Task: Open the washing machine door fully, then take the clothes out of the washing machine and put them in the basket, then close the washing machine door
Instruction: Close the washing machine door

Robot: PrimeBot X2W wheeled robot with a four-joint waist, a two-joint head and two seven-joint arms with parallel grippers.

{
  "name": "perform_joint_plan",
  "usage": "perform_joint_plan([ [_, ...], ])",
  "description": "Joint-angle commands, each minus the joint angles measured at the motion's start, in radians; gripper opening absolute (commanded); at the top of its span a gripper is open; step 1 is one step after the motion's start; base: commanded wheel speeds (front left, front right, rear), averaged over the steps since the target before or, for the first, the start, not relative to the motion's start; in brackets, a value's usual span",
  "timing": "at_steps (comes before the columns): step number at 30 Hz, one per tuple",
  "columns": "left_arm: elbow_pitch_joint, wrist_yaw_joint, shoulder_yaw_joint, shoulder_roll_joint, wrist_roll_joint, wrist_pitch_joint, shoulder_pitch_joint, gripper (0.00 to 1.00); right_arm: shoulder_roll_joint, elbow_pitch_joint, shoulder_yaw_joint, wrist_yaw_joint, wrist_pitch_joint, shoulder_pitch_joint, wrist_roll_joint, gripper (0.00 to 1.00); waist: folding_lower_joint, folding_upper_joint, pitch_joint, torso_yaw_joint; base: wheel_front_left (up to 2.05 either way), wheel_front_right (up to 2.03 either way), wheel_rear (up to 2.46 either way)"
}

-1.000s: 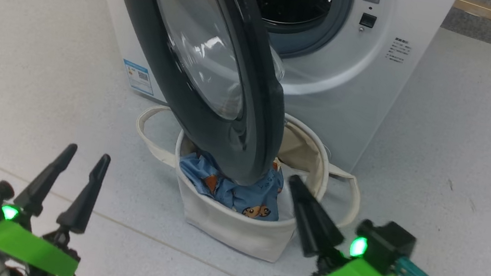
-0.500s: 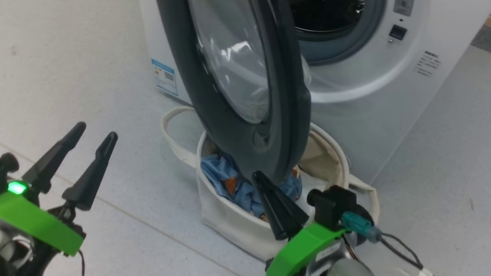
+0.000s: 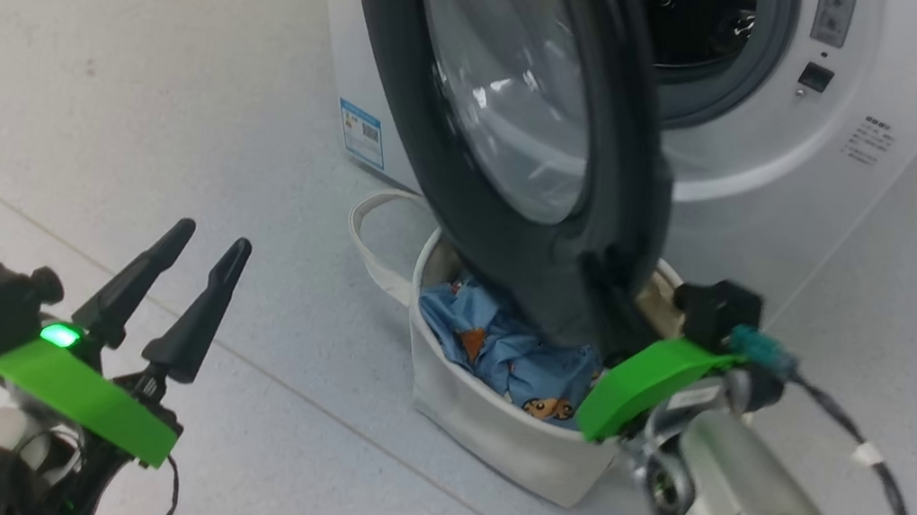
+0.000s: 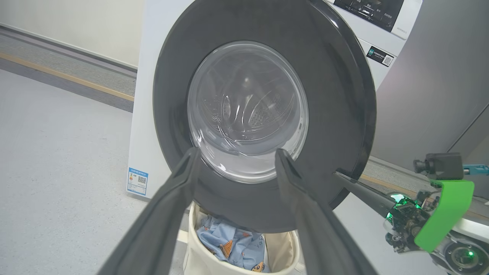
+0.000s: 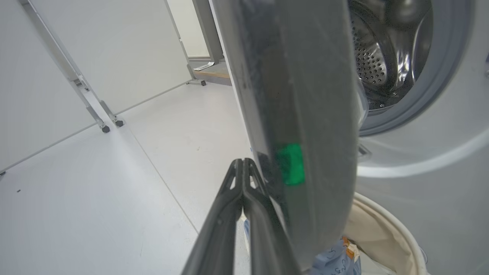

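At six o'clock of the washing machine door, the clothes lie in the basket; our right gripper, fingers together and empty, sits beside the door rim, so we should push steadily, squarely; left gripper spread, empty

washing machine door overhangs basket | drum mouth open | left floor free

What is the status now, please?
Left gripper open, empty. Right gripper shut, tips at open washing machine door rim. Clothes in basket, under the door.
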Motion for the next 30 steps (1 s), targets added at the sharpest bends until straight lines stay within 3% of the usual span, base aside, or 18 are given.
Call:
perform_joint_plan([
  [1,-0.031,-0.006,0.040,0.045,-0.004,-0.011,-0.062,1.00,0.011,-0.023,-0.034,0.004,-0.013,-0.055,-0.014,0.00,0.0000,0.0000,0.013,0.003,0.00,0.00,0.00],
  [8,-0.078,-0.006,0.049,0.018,-0.010,-0.012,-0.056,1.00,0.011,-0.013,-0.197,0.004,-0.013,-0.123,-0.121,0.00,0.0000,0.0000,0.089,0.017,0.00,0.00,0.00],
  [18,-0.191,-0.006,0.066,-0.018,0.018,-0.012,-0.047,1.00,0.009,0.073,-0.522,0.004,-0.013,-0.313,-0.309,0.00,0.0000,0.0000,0.229,0.071,0.00,0.00,0.00],
  [25,-0.221,-0.006,0.053,-0.041,0.022,-0.012,-0.051,1.00,0.008,0.101,-0.735,0.004,-0.013,-0.405,-0.421,0.00,0.0000,0.0000,0.270,0.095,0.00,0.00,0.00],
  [30,-0.223,-0.006,0.044,-0.051,0.019,-0.012,-0.060,1.00,0.009,0.103,-0.826,0.004,-0.013,-0.441,-0.480,0.00,0.0000,0.0000,0.280,0.102,0.00,0.00,0.00],
])
